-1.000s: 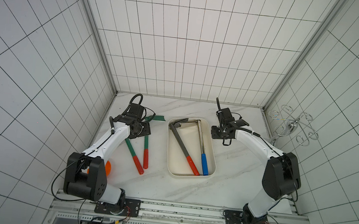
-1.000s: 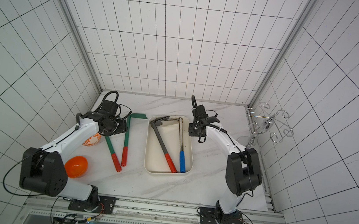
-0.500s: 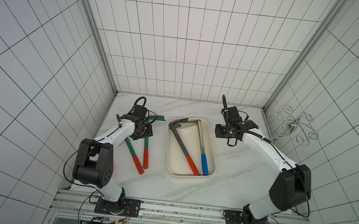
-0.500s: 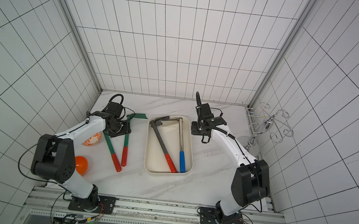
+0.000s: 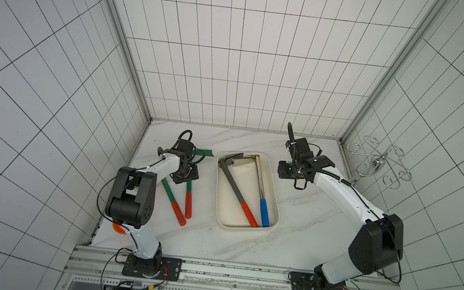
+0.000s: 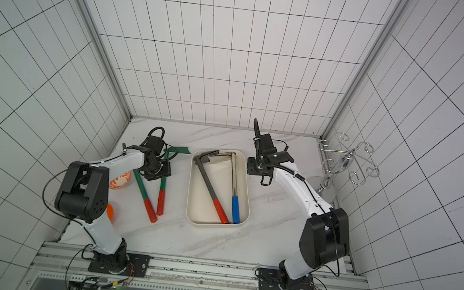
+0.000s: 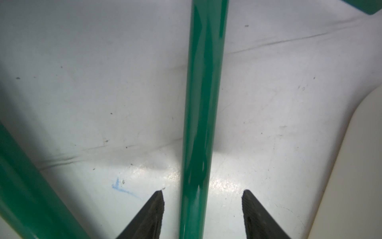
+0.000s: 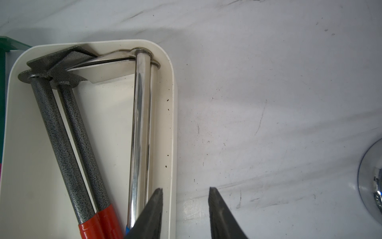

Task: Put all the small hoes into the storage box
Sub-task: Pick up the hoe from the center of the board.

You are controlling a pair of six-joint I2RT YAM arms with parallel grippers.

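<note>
Two green-shafted small hoes with red grips lie on the marble left of the storage box [image 5: 245,228]. My left gripper [image 7: 202,191] is open and low over the table, its fingers [image 7: 157,207] on either side of the green shaft [image 7: 203,103] of the right-hand hoe [image 5: 188,206] with gaps on both sides. That hoe's green blade [image 5: 205,153] points toward the box. The other green hoe [image 5: 170,196] lies diagonally beside it. My right gripper [image 8: 186,188] is slightly open and empty, over the box's right rim [image 8: 173,103].
The cream box holds a grey-shafted hoe with a red grip [image 5: 234,187] and a chrome one with a blue grip [image 5: 262,185]. An orange-patterned plate [image 6: 119,180] and an orange bowl [image 6: 110,210] sit at the left edge. A chrome wire rack [image 5: 377,165] stands at the back right.
My left gripper has shifted a little toward the front along the green shaft, and its jaws have narrowed. Both arms' elbows have swung; the right gripper has barely moved.
</note>
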